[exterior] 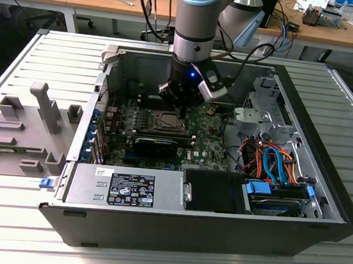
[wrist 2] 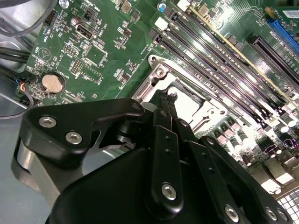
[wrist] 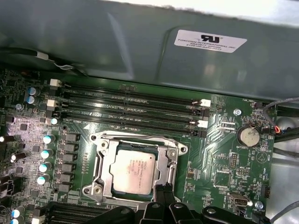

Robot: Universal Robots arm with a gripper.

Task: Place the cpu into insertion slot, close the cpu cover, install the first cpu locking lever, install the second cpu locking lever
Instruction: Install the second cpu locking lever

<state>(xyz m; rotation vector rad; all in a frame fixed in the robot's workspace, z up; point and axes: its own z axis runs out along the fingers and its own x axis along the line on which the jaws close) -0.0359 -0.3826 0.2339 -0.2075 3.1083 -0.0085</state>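
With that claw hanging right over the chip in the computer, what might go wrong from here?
The gripper sits at the edge of the cpu cover, which lies closed around the cpu. A push off-centre might slip off the thin frame and scrape the green board. The memory slots lie close beside the socket, so a sideways drift could knock them.

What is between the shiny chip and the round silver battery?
In the first wrist view, between the cpu and the coin battery lie the cpu cover edge and green motherboard with small parts.
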